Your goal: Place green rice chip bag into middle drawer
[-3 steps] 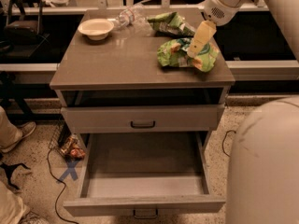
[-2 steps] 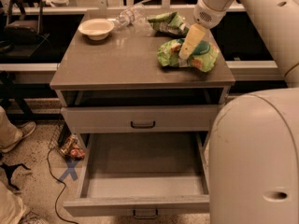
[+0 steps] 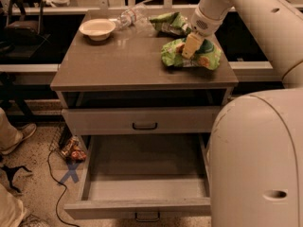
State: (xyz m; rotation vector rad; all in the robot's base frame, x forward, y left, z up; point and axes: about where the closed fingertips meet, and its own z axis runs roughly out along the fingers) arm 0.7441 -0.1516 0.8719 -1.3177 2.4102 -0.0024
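The green rice chip bag lies crumpled on the right part of the cabinet top, bright green with yellow-orange patches. My gripper comes down from the upper right and is over the bag's middle, at or touching its top surface. The middle drawer is pulled out wide below, its flat floor bare, with a small dark handle on its front panel. It is well below and in front of the bag.
A smaller, darker green bag lies behind the chip bag. A white bowl and a clear plastic bottle are at the back left. The drawer above is closed. My white arm fills the right foreground.
My gripper has moved left and down from just right of the bag's middle to over its middle. The arm has swung in and now covers more of the right side. The bag has not moved.
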